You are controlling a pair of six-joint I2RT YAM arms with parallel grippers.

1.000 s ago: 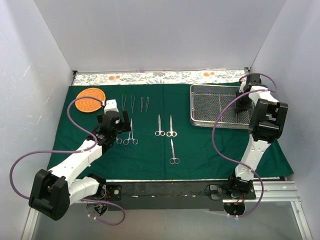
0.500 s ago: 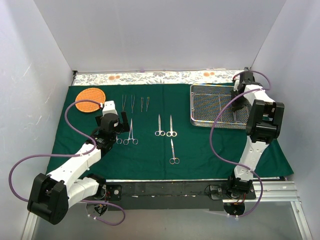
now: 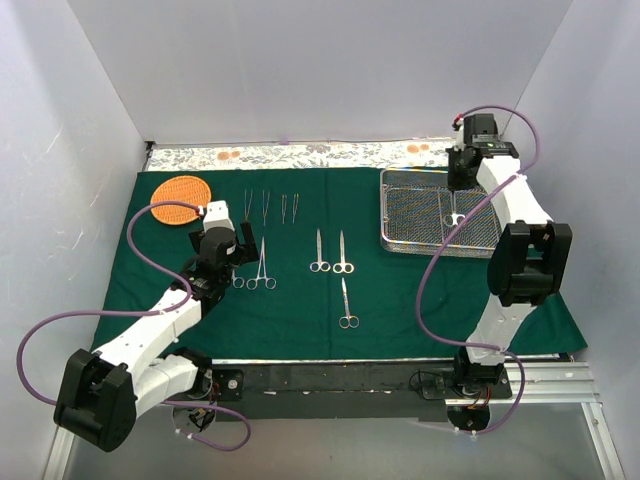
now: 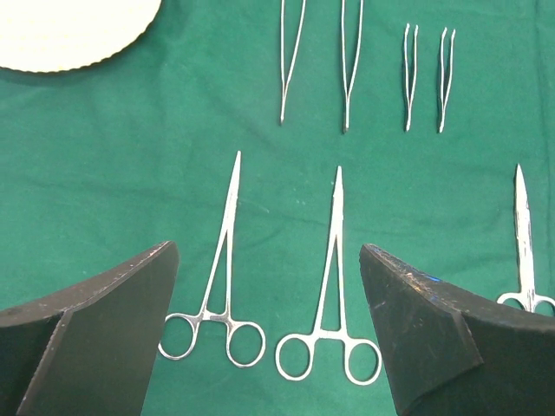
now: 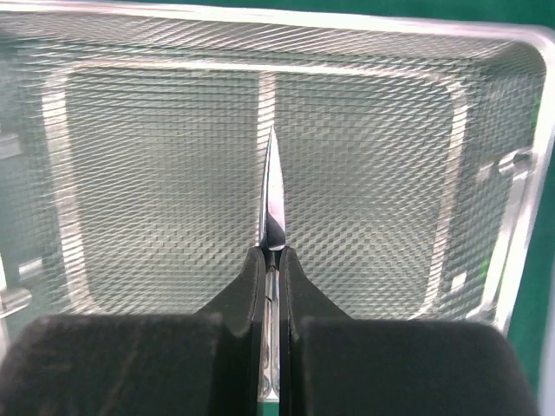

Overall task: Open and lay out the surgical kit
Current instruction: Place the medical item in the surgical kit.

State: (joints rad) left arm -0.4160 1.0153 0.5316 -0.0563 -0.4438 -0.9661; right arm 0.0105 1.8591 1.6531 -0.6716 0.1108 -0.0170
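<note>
The dark green cloth (image 3: 400, 300) lies spread flat over the table. On it are laid tweezers (image 4: 290, 52), two forceps (image 4: 221, 260) and three scissors (image 3: 343, 252). My left gripper (image 4: 267, 251) hovers open just above the ring handles of the two forceps, touching neither. The wire-mesh tray (image 3: 385, 215) sits at the back right. My right gripper (image 5: 272, 253) is shut on a pair of steel scissors (image 5: 270, 191), held edge-on above the tray floor. In the top view those scissors (image 3: 457, 216) hang below the right gripper (image 3: 458, 192).
The round orange woven basket (image 3: 180, 200) lies at the cloth's back left, close to the left arm. A patterned strip (image 3: 300, 155) runs along the back edge. White walls close in both sides and the back. The tray's side handle (image 5: 512, 165) sticks up at its right rim.
My right gripper has shut on scissors in the tray and risen with them, moving left and toward the back. The left arm has barely shifted and stays open.
</note>
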